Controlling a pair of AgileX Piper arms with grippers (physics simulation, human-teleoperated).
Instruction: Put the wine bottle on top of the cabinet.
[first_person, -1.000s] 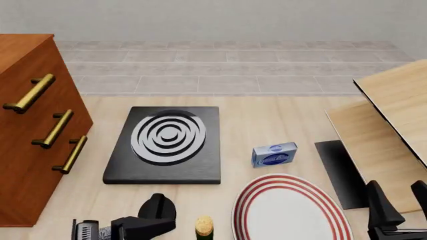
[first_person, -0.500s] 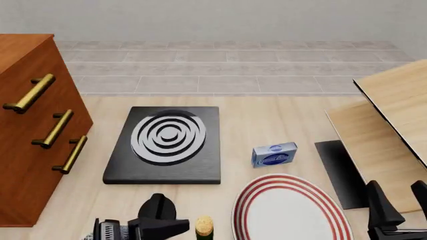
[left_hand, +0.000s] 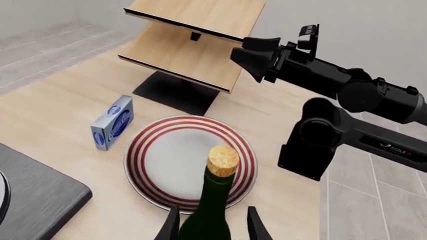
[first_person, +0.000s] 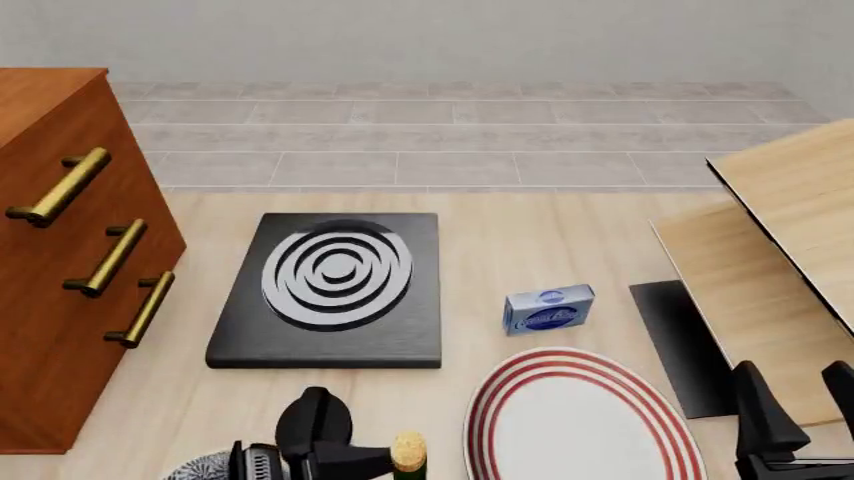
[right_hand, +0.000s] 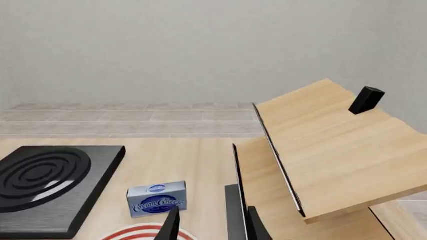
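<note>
The wine bottle (left_hand: 208, 212) is dark green with a tan cork top (left_hand: 222, 160). It stands upright at the table's near edge, and only its cork (first_person: 408, 451) and a bit of its neck show in the front view. My left gripper (left_hand: 212, 227) is open, with one finger on each side of the bottle's shoulder; I cannot see any contact. In the front view the left gripper (first_person: 363, 457) reaches the bottle from the left. The reddish-brown cabinet (first_person: 60, 250) with brass handles stands at the far left. My right gripper (right_hand: 213, 225) is open and empty, low at the right (first_person: 790, 420).
A black slab with grey rings (first_person: 334, 290) lies in the middle. A blue box (first_person: 549, 309) and a red-striped plate (first_person: 577, 425) sit right of the bottle. A pale slanted wooden rack (first_person: 774, 240) fills the right side, and a small black block (right_hand: 366, 99) sits on it.
My left gripper has slid to the right along the near edge and now has its fingers around the bottle. The right arm and the bottle have not moved.
</note>
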